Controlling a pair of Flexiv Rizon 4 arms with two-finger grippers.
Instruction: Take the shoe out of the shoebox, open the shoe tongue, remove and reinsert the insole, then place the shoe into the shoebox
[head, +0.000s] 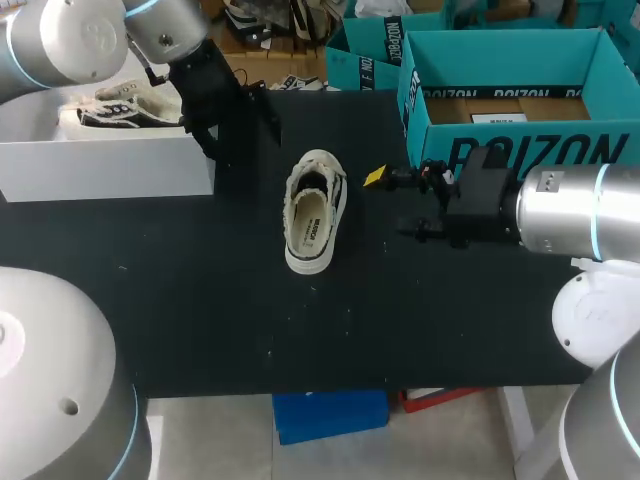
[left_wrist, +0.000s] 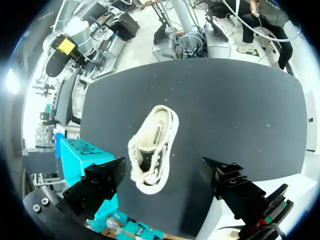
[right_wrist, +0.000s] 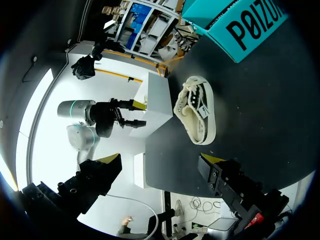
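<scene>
Head view — left hand (head: 242, 135) tips indistinct.

The shoe (head: 316, 212) is made of cream canvas, rough and frayed along the collar, and is edged with a smooth rubber sole. The tabletop (head: 200, 300) is covered in a matt black, faintly speckled surface. The teal shoebox (head: 440, 140) is formed of matt cardboard, left raw brown inside. The right arm (head: 560, 215) is cased in satin silver metal.

We're counting one shoe (head: 315, 212) on the table (head: 200, 300), a second shoe (head: 120, 105) in one white box (head: 100, 165), one teal shoebox at the table, two grippers (head: 398, 205) (right_wrist: 141, 114).
</scene>
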